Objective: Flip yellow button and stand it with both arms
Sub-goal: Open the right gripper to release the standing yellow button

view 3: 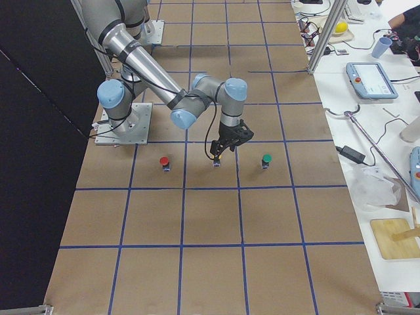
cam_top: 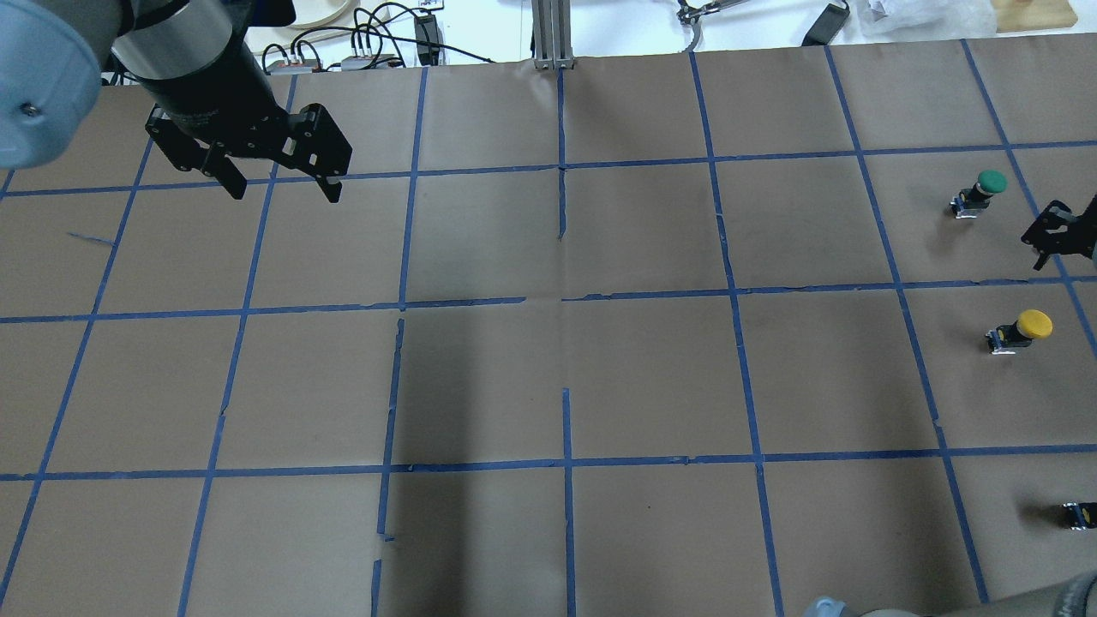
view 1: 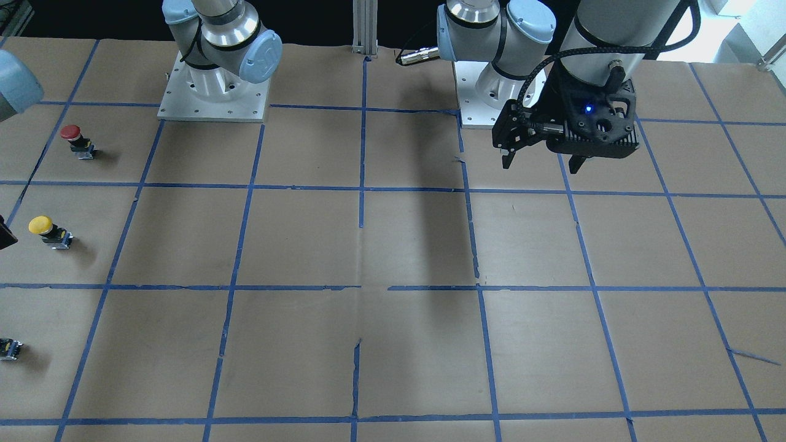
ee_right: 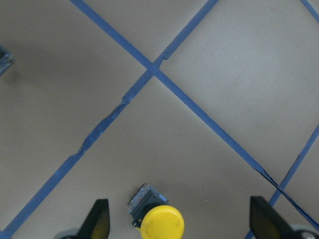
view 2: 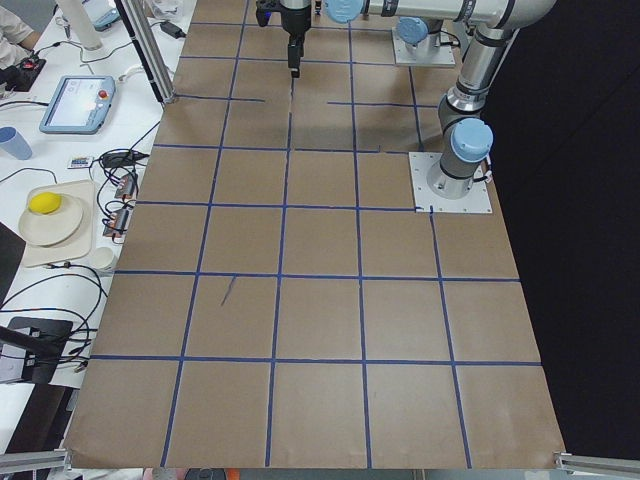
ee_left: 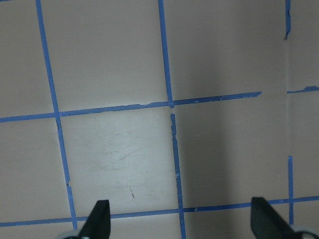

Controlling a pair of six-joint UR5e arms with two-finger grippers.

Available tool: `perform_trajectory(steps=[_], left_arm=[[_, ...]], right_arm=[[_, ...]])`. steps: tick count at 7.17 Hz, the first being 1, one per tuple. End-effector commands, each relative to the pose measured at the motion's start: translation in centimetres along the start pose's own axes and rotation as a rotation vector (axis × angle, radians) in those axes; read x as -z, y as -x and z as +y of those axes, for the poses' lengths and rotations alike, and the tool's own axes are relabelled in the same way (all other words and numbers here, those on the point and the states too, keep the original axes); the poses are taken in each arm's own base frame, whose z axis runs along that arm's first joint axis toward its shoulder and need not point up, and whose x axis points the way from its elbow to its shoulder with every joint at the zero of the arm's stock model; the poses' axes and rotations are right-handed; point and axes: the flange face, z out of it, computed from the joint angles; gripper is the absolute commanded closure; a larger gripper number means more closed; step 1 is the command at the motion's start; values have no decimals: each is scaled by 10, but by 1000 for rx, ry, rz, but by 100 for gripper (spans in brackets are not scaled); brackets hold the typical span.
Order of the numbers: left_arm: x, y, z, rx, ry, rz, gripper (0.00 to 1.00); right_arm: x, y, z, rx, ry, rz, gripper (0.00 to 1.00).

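Risk: if you closed the right gripper (ee_right: 182,226) on the round cap (ee_right: 162,225), the small yellow mushroom-capped push-button (ee_right: 153,211) could squirt out or topple | Axis: apparently upright, cap up, long axis near vertical | Place: table's (cam_top: 651,377) right end | Tools: right gripper wide open, empty, over it; left gripper (cam_top: 283,193) open, empty, well apart.

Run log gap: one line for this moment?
left gripper: open, over table | right gripper: open, above yellow button | yellow button: on table

Red button (view 1: 78,141) and green button (cam_top: 979,194) flank yellow button (cam_top: 1018,332), well apart.
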Motion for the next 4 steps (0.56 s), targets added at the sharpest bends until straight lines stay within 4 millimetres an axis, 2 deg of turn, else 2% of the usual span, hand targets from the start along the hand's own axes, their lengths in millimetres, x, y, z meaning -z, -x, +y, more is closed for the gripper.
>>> perform_trajectory(steps=[1,3,4], left_arm=[[0,0,0,-1,1,0,0],[-1,0,1,-1,2,0,0],[1,2,0,0,-2,0,0]], right_arm=[[57,21,32,211,24,-28,0],[126,43,69,282,146,-259,0],[160,61,84,336,184,-275,0]])
